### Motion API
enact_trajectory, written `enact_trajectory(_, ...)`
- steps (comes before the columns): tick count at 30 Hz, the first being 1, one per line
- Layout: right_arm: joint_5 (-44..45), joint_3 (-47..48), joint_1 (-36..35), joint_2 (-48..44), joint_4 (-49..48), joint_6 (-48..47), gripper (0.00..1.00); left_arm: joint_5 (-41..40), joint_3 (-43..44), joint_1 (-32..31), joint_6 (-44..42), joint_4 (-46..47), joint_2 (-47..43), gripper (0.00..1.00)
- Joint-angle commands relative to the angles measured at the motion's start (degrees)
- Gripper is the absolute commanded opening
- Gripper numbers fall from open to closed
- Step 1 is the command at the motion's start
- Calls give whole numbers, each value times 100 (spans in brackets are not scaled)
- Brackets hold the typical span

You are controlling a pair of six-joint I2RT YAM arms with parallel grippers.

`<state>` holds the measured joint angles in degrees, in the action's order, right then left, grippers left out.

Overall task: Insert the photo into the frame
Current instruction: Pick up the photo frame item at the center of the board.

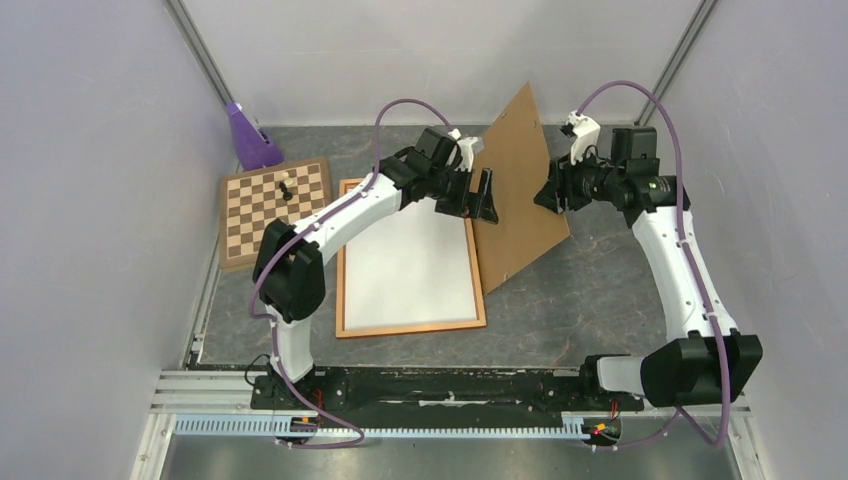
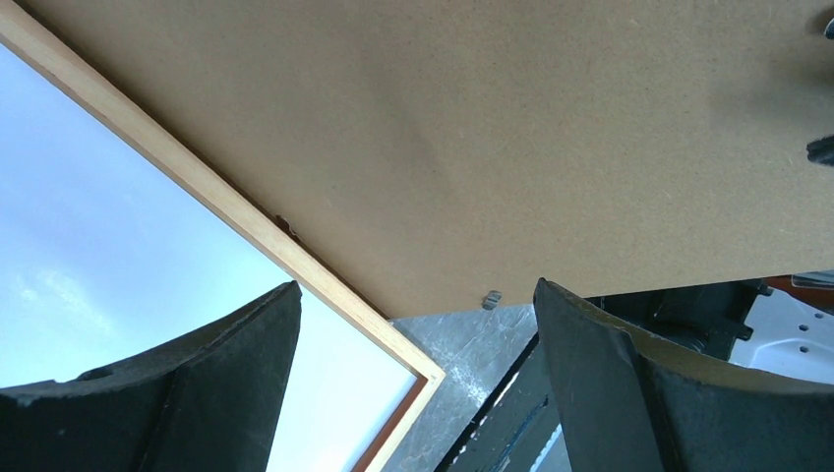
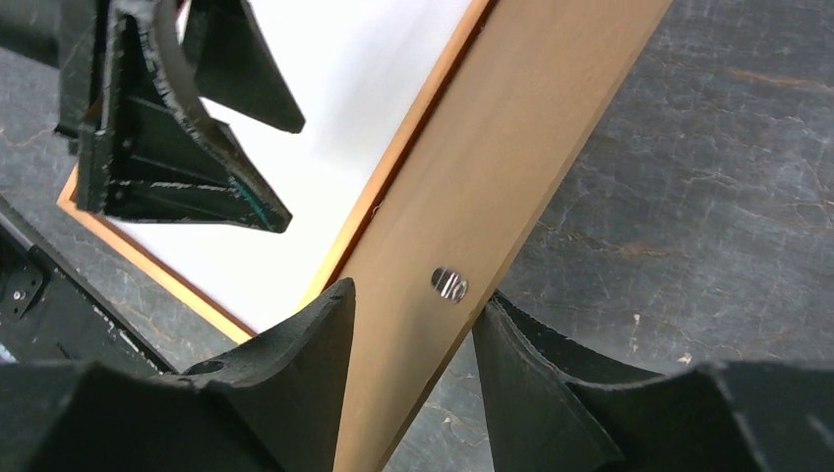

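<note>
The orange-brown wooden frame (image 1: 410,326) lies flat on the table's middle. A white sheet (image 1: 410,265) fills it, seemingly the photo with its white back up; no print shows. It looks pale blue in the left wrist view (image 2: 118,246). The brown hardboard backing panel (image 1: 515,190) stands tilted over the frame's right rail (image 2: 246,221). My right gripper (image 1: 548,195) is closing on the panel's right edge (image 3: 511,147), one finger at each face. My left gripper (image 1: 482,205) is open and empty just left of the panel, above the frame's far right corner.
A checkered chessboard (image 1: 275,205) with a dark piece (image 1: 286,187) lies at the back left, next to a purple object (image 1: 250,140). Enclosure walls stand at the back, left and right. The arms' base rail (image 1: 450,385) runs along the near edge.
</note>
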<state>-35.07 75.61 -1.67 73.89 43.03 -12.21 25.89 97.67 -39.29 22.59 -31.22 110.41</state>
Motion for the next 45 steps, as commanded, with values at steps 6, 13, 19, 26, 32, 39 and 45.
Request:
enact_trajectory(6,722,841,-261,595,-212,503,49,-170,192,166,-268,11,-449,94)
enact_trajectory(13,1055,1252,-444,1006,-281,740,48,-168,135,245,-255,6,-520,94)
enact_trajectory(19,1315,1519,-609,1365,-330,882,46,-171,90,286,-230,11,-528,94)
enact_trajectory(26,1584,1691,-724,1688,-330,956,41,-171,27,319,-231,28,-570,94)
enact_trajectory(32,1854,1806,-725,1751,-330,948,37,-153,-89,325,-235,70,-626,94)
enact_trajectory(39,2016,1834,-721,1809,-334,924,30,-137,-186,330,-255,108,-704,94)
enact_trajectory(45,2006,1937,-720,1848,-330,932,24,-146,-239,347,-282,116,-757,94)
